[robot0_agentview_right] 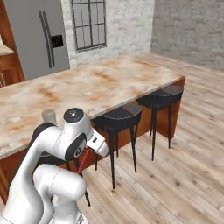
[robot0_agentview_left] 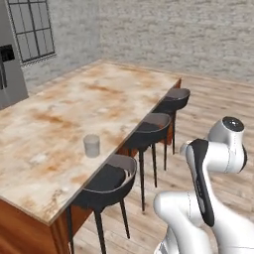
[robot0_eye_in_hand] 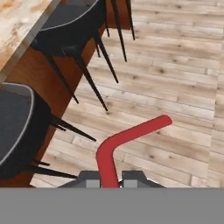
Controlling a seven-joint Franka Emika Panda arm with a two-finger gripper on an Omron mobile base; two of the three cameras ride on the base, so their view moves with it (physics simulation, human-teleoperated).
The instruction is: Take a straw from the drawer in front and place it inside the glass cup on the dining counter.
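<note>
My gripper [robot0_eye_in_hand: 109, 179] is shut on the red straw [robot0_eye_in_hand: 131, 135], which rises between the fingertips and looks bent to the right over the wooden floor. A short red piece of the straw [robot0_agentview_right: 83, 161] also shows below my folded arm. The glass cup [robot0_agentview_left: 92, 145] stands upright near the stool-side edge of the dining counter [robot0_agentview_left: 74, 104], and appears again as the cup [robot0_agentview_right: 49, 116] just behind my arm on the counter [robot0_agentview_right: 100, 83]. The gripper hangs beside the counter near the stools, about level with the countertop. The drawer is out of view.
Three black bar stools [robot0_agentview_left: 111, 179] [robot0_agentview_left: 150, 130] [robot0_agentview_left: 174, 99] line the counter's near side, and two stools [robot0_eye_in_hand: 17, 127] [robot0_eye_in_hand: 74, 24] are close on the hand's left. A grey fridge [robot0_agentview_right: 41, 37] and a window [robot0_agentview_right: 89, 24] stand beyond. Open wooden floor [robot0_agentview_right: 175, 166] lies to the right.
</note>
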